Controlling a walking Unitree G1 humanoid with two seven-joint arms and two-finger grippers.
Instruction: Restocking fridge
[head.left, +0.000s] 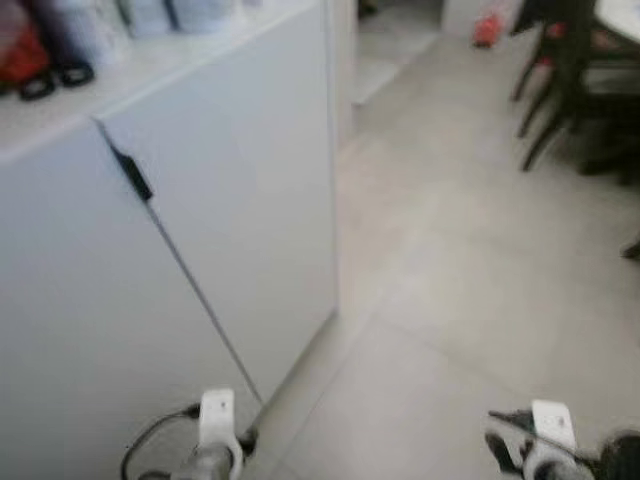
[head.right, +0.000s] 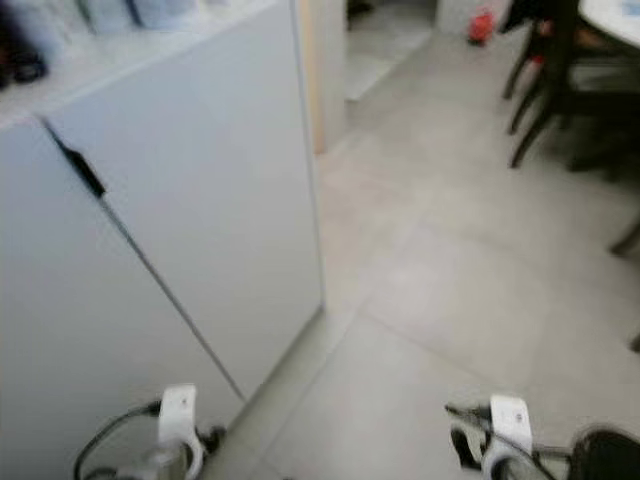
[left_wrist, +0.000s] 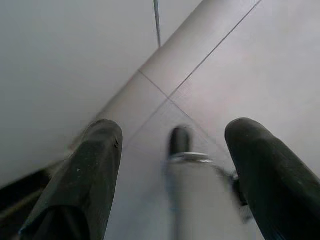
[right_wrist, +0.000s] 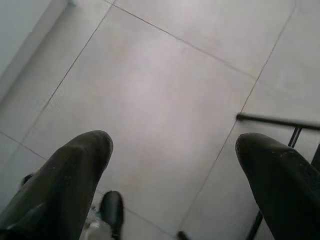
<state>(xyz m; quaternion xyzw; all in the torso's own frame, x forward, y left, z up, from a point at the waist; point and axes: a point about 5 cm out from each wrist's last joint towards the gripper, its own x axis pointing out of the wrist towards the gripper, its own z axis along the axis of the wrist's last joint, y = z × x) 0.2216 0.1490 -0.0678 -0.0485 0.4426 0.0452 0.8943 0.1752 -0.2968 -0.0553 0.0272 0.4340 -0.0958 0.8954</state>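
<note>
We stand beside a white cabinet (head.left: 230, 200); no writing reads through the blur. Our left claw (left_wrist: 170, 150) and right claw (right_wrist: 170, 165) hang spread and empty over the tiled floor (head.left: 470, 270).

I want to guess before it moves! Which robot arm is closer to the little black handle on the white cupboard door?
Probably the left. The left gripper hangs open right beside the white cupboard, whose black handle is on that side. The right gripper, also open, hangs over bare floor, farther away.
</note>
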